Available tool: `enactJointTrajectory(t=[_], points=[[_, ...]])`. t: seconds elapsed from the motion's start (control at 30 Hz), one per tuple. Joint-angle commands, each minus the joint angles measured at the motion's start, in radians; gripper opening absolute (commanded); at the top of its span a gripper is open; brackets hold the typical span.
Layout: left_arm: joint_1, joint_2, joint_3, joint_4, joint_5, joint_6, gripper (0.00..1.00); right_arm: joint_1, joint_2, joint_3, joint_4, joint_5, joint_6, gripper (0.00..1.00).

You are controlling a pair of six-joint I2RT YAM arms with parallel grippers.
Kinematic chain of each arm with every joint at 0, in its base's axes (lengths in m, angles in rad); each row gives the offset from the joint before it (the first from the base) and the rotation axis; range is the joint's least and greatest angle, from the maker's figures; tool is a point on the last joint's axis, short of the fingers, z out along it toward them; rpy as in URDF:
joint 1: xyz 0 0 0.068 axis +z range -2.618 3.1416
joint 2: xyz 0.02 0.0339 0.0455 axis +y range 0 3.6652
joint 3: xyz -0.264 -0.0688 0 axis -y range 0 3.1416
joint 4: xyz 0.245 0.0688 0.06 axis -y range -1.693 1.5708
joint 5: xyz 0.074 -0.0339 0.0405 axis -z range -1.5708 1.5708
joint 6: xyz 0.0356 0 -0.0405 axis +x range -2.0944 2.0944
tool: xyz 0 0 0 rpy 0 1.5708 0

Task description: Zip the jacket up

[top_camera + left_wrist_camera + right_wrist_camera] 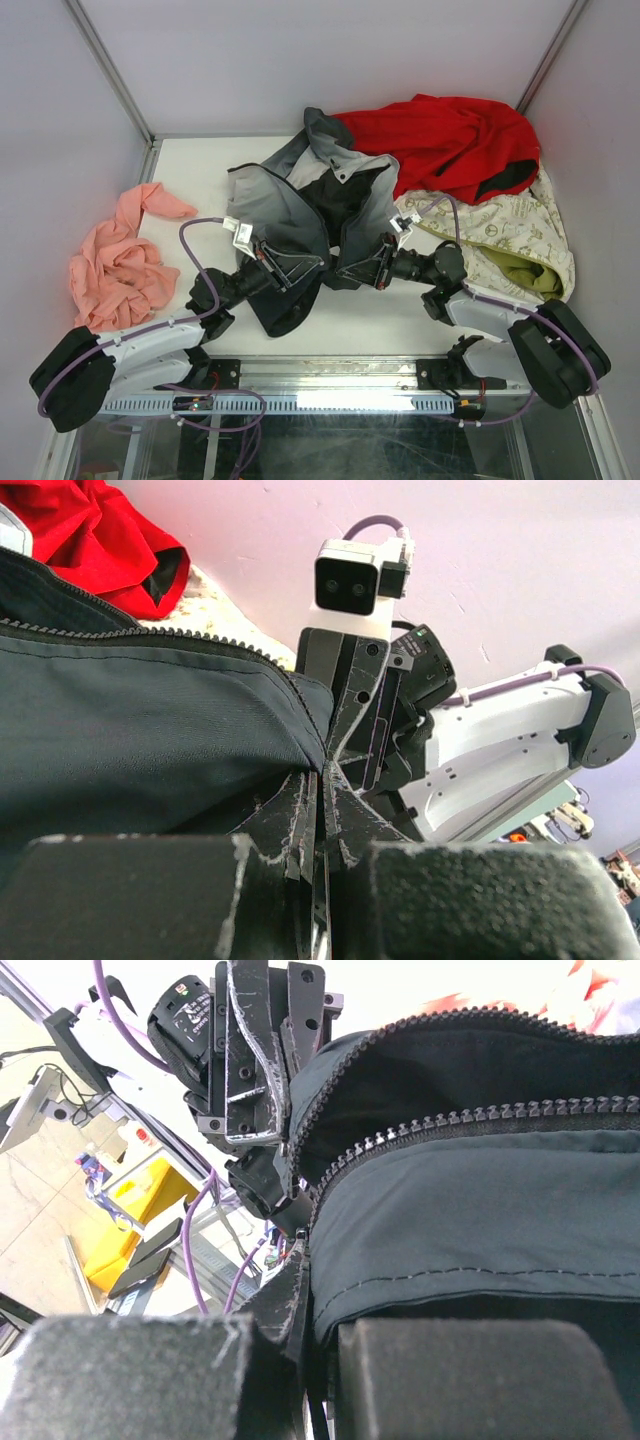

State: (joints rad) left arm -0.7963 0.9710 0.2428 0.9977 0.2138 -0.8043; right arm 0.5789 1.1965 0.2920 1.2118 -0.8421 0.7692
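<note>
I have the jacket (pixel 300 210) lying mid-worktop (pixel 400 310) with its front unzipped. The left gripper (pixel 312 264) is pinched tight on the dark fabric of one front edge, and the right gripper (pixel 347 270) is clamped on the other edge, just below the zipper teeth (pixel 480 1115), with the two tips nearly meeting. A red garment (pixel 440 140) and a cream patterned cloth (pixel 520 235) lie against the jacket's far right, and a pink cloth (pixel 120 260) sits well apart on the left.

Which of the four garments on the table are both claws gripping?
The charcoal-and-grey jacket in the middle; the red garment, pink cloth and cream cloth lie ungripped.
</note>
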Motion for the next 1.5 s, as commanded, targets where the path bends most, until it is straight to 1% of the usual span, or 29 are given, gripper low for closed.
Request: enactJointTrajectory(t=[0.0,0.8,1.23,1.47], points=[[0.011,0.012,0.001,0.123,0.054,0.009,0.00,0.010,0.006,0.047,0.136,-0.025,0.030,0.00],[0.011,0.017,0.004,0.110,0.064,-0.002,0.00,0.024,-0.009,0.055,0.132,-0.014,0.011,0.00],[0.011,0.030,0.001,0.114,0.081,-0.012,0.00,0.024,-0.018,0.053,0.136,0.019,0.017,0.00],[0.011,0.025,-0.002,0.082,0.072,-0.006,0.00,0.024,-0.028,0.052,0.148,0.037,0.028,0.00]])
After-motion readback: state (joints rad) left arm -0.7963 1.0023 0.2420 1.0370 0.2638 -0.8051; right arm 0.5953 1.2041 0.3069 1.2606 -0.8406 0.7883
